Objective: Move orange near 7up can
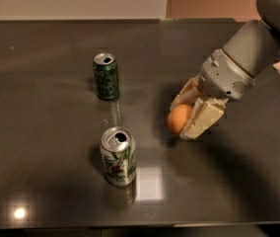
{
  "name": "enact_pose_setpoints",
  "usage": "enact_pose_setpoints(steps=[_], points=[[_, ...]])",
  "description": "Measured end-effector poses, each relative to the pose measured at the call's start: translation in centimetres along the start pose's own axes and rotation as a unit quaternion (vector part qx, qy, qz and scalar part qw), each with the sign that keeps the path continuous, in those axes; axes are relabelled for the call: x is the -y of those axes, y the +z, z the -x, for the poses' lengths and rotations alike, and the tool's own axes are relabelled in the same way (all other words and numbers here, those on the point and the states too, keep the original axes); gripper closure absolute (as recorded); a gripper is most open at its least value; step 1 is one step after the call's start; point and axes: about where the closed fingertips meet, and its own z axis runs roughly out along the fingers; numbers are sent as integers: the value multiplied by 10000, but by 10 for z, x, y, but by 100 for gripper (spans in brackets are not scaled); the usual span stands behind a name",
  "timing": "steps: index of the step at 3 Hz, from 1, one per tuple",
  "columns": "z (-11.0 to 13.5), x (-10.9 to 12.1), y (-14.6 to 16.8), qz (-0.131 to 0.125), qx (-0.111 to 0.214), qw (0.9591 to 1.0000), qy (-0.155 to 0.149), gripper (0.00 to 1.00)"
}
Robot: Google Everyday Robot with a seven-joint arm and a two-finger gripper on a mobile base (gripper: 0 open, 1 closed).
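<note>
Camera view: the gripper (183, 121) hangs low over the counter (41, 132), right of the 7up can (118, 157), fingers (202, 118) clamped around the orange (178, 118). It is best carried leftward and low, then released beside the can without nudging it.

So the grey robot arm (248, 53) is reaching in from the right. Its cream two-finger end effector (184, 120) is gripping the small round orange (177, 118), one finger on either side, low over the dark glossy bench (41, 132). The silver-white 7up can with green streaks (118, 157) is standing upright off to the orange's left, nearer the front edge. A dark green soda can (105, 76) is standing further back.
</note>
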Motion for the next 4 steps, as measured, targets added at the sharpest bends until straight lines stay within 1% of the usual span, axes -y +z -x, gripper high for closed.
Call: enact_pose_setpoints(steps=[1,2,3,4], points=[[24,-33,20,304,-41,9985,-454,100],[43,-56,42,553,16,9953,-793,100],[53,-70,59,700,130,9930,-944,100],[53,-74,72,797,248,9919,-954,82]])
